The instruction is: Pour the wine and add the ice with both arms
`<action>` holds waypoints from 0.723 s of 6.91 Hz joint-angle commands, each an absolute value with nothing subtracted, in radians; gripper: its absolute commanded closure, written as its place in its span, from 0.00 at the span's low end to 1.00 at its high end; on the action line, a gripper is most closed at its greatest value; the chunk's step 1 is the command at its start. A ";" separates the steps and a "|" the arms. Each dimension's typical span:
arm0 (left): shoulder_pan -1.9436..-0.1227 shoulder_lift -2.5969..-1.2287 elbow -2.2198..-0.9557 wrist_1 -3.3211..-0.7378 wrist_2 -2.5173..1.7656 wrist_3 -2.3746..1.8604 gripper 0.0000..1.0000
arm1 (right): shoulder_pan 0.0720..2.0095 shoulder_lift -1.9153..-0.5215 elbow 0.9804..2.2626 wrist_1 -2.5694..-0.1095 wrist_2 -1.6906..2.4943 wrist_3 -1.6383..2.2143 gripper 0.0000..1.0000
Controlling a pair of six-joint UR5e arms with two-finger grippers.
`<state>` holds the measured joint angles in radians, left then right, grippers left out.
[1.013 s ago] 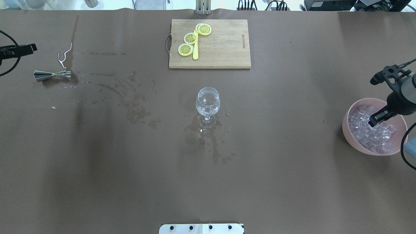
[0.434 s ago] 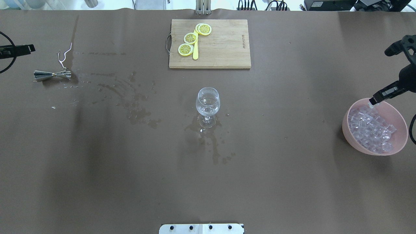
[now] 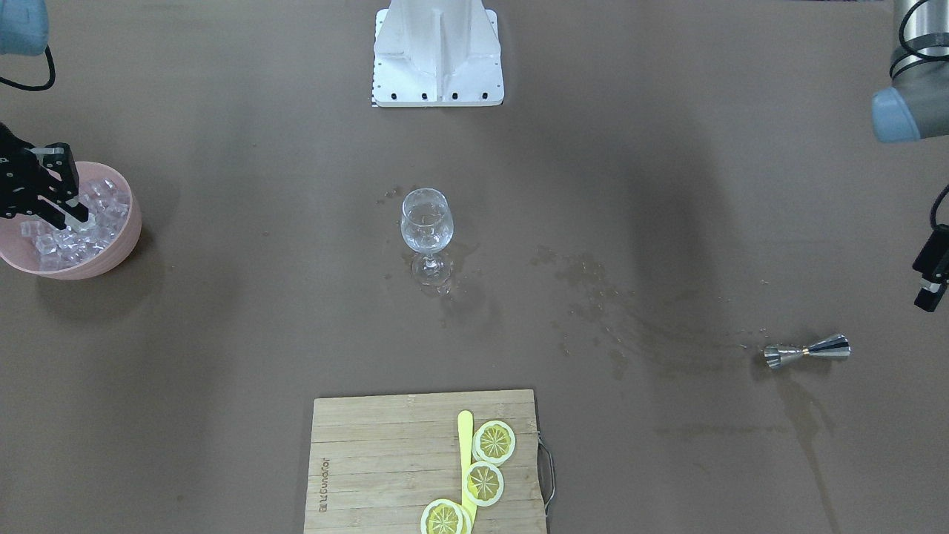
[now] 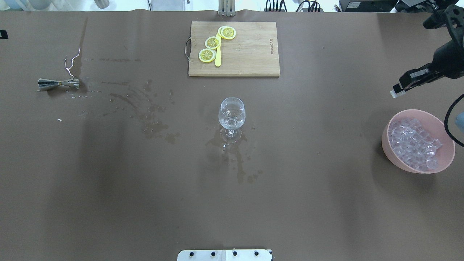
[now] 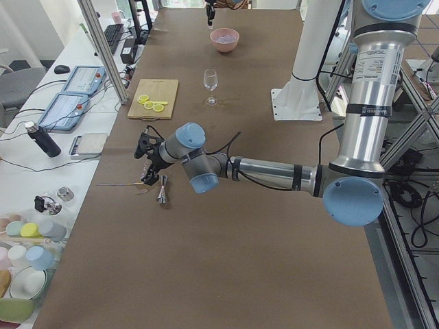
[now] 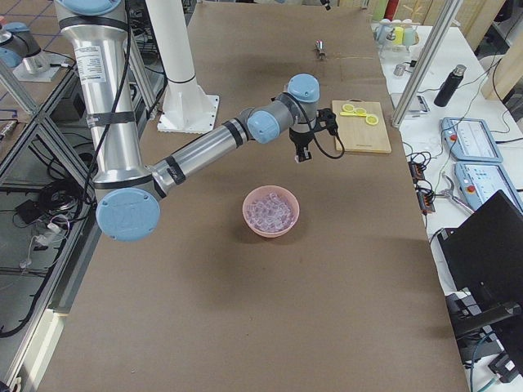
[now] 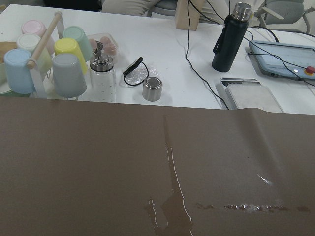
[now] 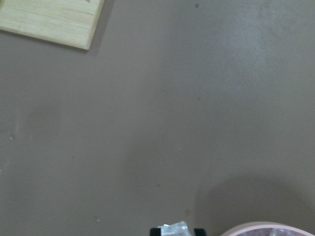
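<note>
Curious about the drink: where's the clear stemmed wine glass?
Overhead view: the clear stemmed wine glass stands mid-table, between the wooden cutting board and the robot's white base.

The ice (image 4: pixel 413 145) is a heap of small clear cubes in a pink bowl (image 4: pixel 386 148) at the right edge of the overhead view, just below mid-height. A single cube (image 8: pixel 173 229) sits apart from the heap, pinched in the jaws of the right gripper (image 4: pixel 396 91), which hangs in the air to the upper left of the bowl. The right arm (image 6: pixel 204 147), silver-grey with light blue joint caps, stretches from the left toward the middle of the exterior right view. The left arm (image 5: pixel 267 168) reaches across the middle of the exterior left view. The left gripper (image 5: pixel 148 179) is high over the tabletop, and its jaws cannot be read.
</note>
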<state>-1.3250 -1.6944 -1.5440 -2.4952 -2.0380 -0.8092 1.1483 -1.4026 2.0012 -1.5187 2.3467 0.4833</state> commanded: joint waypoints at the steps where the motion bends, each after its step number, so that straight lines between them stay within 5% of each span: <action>1: -1.443 -1.744 -1.554 -2.302 -2.202 -0.673 0.02 | 1.106 -1.304 2.022 -1.519 2.338 0.656 1.00; 5: -1.555 -1.770 -1.574 -2.002 -2.344 -0.413 0.02 | 0.854 -1.059 2.025 -1.508 2.127 1.142 1.00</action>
